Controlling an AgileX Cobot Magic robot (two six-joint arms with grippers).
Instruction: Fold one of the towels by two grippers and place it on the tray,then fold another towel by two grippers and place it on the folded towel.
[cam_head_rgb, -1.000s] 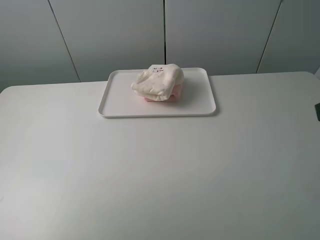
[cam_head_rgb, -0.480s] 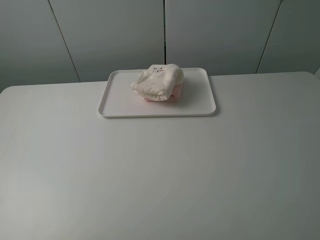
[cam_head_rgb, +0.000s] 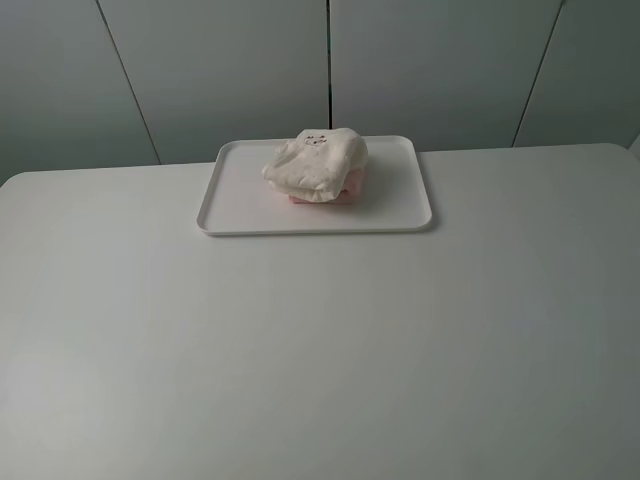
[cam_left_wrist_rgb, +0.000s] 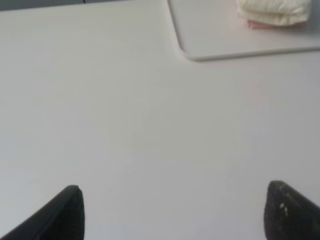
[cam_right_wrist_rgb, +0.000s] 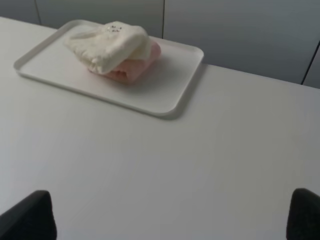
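You have the cream towel (cam_head_rgb: 315, 164) folded on top of the pink towel (cam_head_rgb: 345, 190), both on the tray (cam_head_rgb: 240, 200), while your left gripper (cam_left_wrist_rgb: 172, 212) and right gripper (cam_right_wrist_rgb: 170, 215), well back from the tray, gape wide and empty.

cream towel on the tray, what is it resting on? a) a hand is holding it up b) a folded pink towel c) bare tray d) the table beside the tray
b: the cream towel lies on top of a folded pink towel that peeks out beneath it, both inside the white tray, with no hand touching them.
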